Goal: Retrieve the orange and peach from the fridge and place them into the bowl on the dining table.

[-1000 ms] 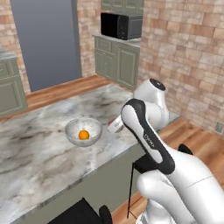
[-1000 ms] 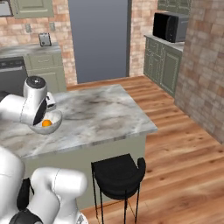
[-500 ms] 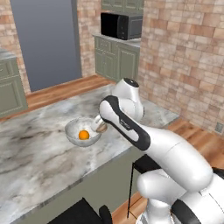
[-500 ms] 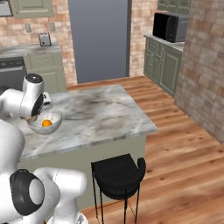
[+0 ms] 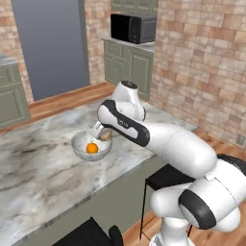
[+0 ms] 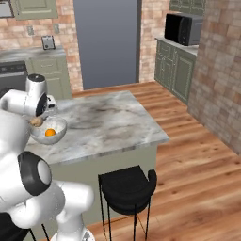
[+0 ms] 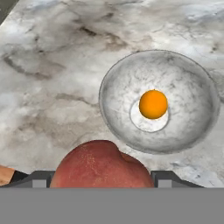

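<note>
Moved: arm swung down over bench toward bowl | fingers clamped on peach, at bowl's near rim | orange in bowl, ahead of fingers | next: carry peach forward over bowl.

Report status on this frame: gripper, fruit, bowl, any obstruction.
Gripper shut on the peach, at the bowl rim. Orange in bowl on dining table. Nothing between peach and bowl.

A black microwave sits on a far counter above sage-green cabinets, against the brick wall. A black stool stands on the wooden floor at the near side. A dark oven shows far left.
</note>
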